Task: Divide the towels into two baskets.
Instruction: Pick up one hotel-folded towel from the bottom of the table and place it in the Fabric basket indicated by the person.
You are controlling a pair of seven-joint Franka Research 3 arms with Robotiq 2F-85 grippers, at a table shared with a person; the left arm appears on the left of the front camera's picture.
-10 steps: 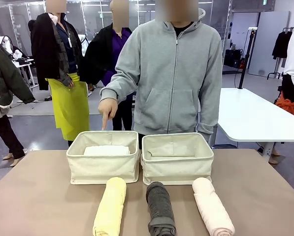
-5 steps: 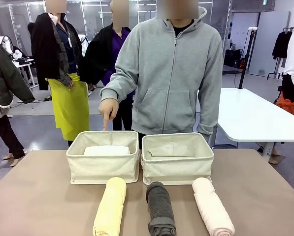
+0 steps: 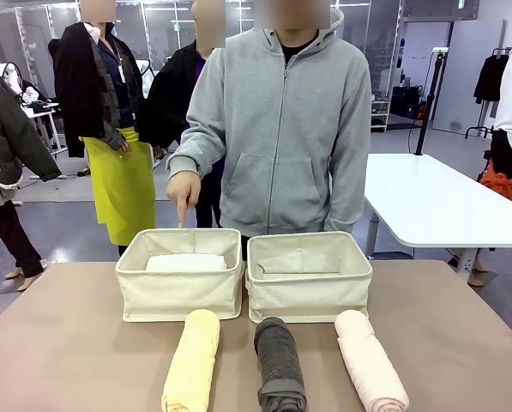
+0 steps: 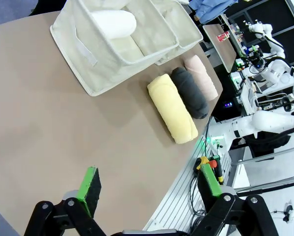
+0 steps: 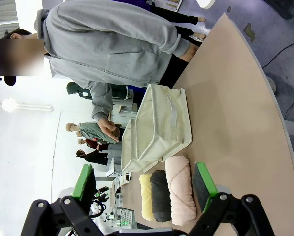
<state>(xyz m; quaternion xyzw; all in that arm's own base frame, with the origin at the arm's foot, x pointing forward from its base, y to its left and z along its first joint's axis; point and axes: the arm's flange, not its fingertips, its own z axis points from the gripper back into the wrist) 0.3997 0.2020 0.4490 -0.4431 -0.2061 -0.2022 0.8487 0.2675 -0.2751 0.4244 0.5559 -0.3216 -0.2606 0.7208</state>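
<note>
The person in the grey hoodie [image 3: 281, 129] has shifted a little toward the robot's left since a moment ago, and the pointing hand [image 3: 184, 190] has stayed at about the same height. The towels and baskets lie just as they did.

The white towel [image 3: 185, 263] lies flat inside the left basket [image 3: 180, 296]. The right basket [image 3: 309, 299] stands just beside it, their near corners almost touching. Three more rolls lie on the desk [image 3: 67, 343] in front of the baskets, on the robot's side. The yellow towel [image 3: 193, 360] is in front of the left basket, with its far end close to the basket's wall. The grey towel [image 3: 280, 360] is in front of the right basket. The pink towel [image 3: 370, 359] lies beside the grey one on the right, angled slightly outward.

The person stands at the far side of the desk, behind the baskets. Their index finger points straight down above the far rim of the left basket.

The robot's left hand [image 4: 149, 181] hangs over bare desk, well apart from the baskets and rolls. Its green-padded fingers are spread wide with nothing between them. The right hand [image 5: 143, 183] is also spread wide and grips nothing. From it, the pink towel is the nearest of the three rolls.
</note>
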